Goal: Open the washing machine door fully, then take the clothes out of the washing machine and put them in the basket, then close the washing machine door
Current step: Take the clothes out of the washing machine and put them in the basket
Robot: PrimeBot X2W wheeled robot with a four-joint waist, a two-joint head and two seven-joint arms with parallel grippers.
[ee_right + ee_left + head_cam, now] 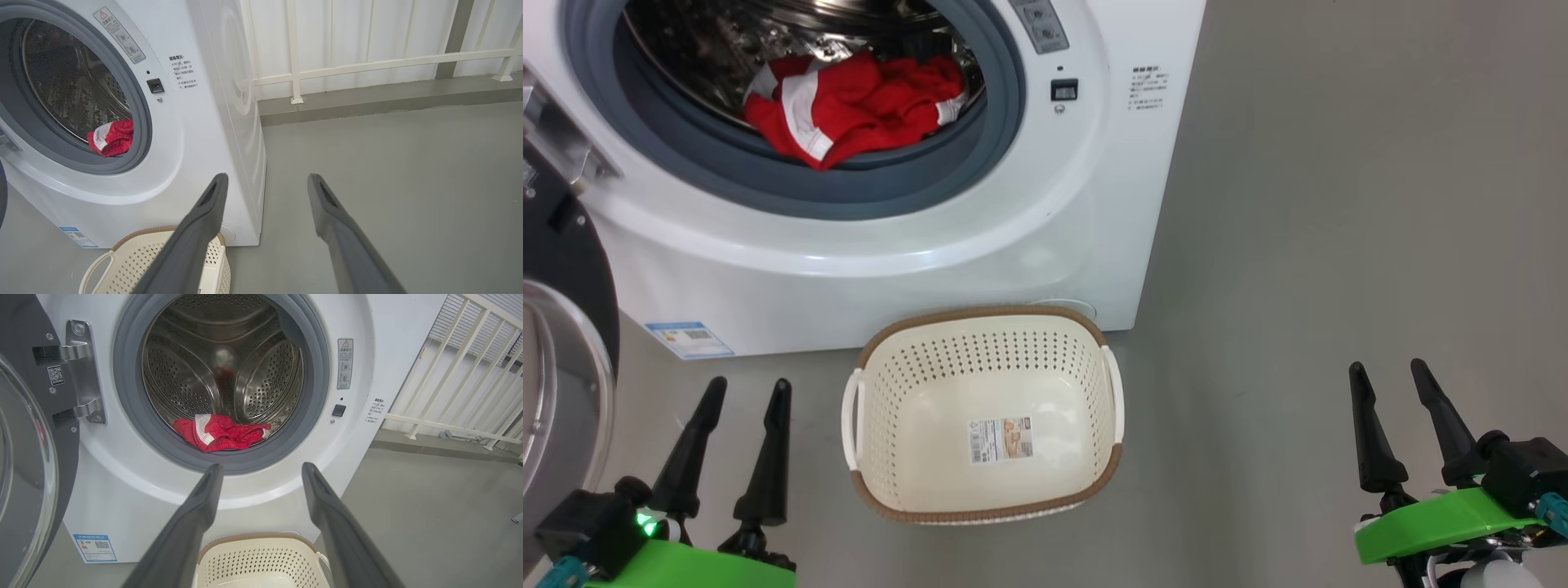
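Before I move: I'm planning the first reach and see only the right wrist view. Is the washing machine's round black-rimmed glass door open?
Observer: Yes, the round black-rimmed glass door stands swung open to the left of the white washing machine.
Operator: Has anything been unloaded?
Observer: No, the cream perforated plastic basket holds just its bottom sticker.
Operator: And my other arm?
Observer: The left gripper is open and empty, hovering left of the basket.
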